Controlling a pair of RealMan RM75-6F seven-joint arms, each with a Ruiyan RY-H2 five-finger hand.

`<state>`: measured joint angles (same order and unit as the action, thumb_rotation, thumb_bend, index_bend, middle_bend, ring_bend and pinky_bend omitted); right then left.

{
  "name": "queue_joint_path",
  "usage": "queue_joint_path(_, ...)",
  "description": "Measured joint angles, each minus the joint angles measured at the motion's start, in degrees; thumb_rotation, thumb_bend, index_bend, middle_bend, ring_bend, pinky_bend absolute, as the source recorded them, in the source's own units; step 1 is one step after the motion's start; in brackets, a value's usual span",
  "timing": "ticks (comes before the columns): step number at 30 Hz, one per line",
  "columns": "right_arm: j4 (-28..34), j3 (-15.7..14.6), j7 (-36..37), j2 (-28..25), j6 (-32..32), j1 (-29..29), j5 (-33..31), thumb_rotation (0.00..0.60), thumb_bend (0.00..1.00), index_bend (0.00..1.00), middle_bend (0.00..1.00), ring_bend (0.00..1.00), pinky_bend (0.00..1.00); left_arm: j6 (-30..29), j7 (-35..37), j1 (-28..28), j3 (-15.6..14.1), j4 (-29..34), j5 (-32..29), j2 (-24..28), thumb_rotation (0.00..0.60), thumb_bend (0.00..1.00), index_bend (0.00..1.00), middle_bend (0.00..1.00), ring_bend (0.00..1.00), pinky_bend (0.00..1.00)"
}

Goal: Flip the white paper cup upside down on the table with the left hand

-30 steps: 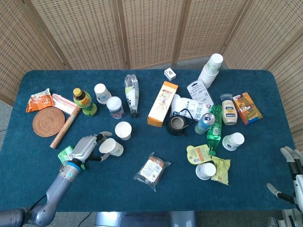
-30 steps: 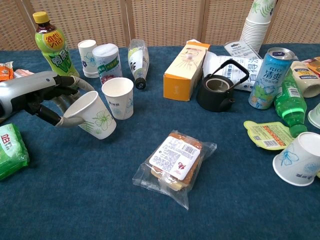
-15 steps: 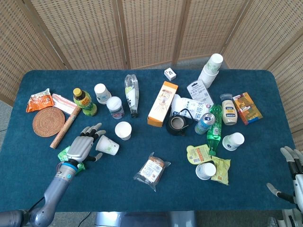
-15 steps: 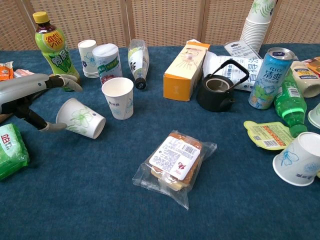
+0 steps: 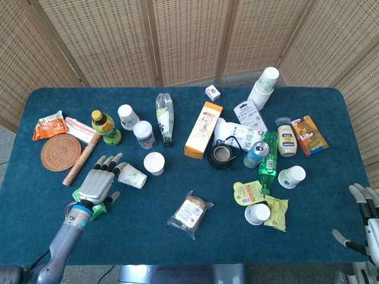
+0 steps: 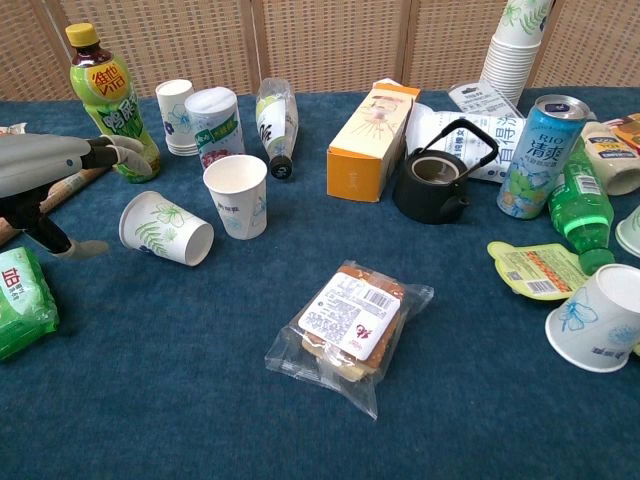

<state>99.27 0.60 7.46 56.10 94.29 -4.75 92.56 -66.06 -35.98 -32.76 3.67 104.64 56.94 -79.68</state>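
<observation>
White paper cup (image 6: 165, 228) lay on its side, base toward the snack packet (image 6: 348, 326), mouth toward the empty, spread-fingered left hand (image 5: 98, 183); right hand (image 5: 362, 219) open.

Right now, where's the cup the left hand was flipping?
The paper cup lies on its side at table left, just right of the open left hand and beside the upright cup.

White paper cup (image 6: 166, 228) w/ green leaf print; dark-blue table (image 6: 200, 400).
</observation>
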Motion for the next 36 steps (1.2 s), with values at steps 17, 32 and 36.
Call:
queue_joint_path(17, -0.28, 0.08, 1.53, -0.41, -0.25, 0.11, -0.39, 0.600, 0.08, 0.00, 0.00, 0.00, 0.00, 0.00, -11.16, -5.27, 0.39, -2.73, -7.43, -6.81, 0.600, 0.35, 0.12, 0.00, 0.00, 0.00)
queue_joint_path(32, -0.45, 0.15, 2.54, -0.67, -0.40, 0.19, -0.63, 0.600, 0.08, 0.00, 0.00, 0.00, 0.00, -0.53, -15.88, -7.97, -0.04, -6.41, -11.36, -11.80, 0.600, 0.35, 0.13, 0.00, 0.00, 0.00)
queue_joint_path(36, -0.49, 0.16, 3.02, -0.76, -0.33, 0.16, -0.68, 0.600, 0.08, 0.00, 0.00, 0.00, 0.00, -0.81, -16.22, -8.42, 0.03, -7.55, -11.80, -13.01, 0.600, 0.35, 0.14, 0.01, 0.00, 0.00)
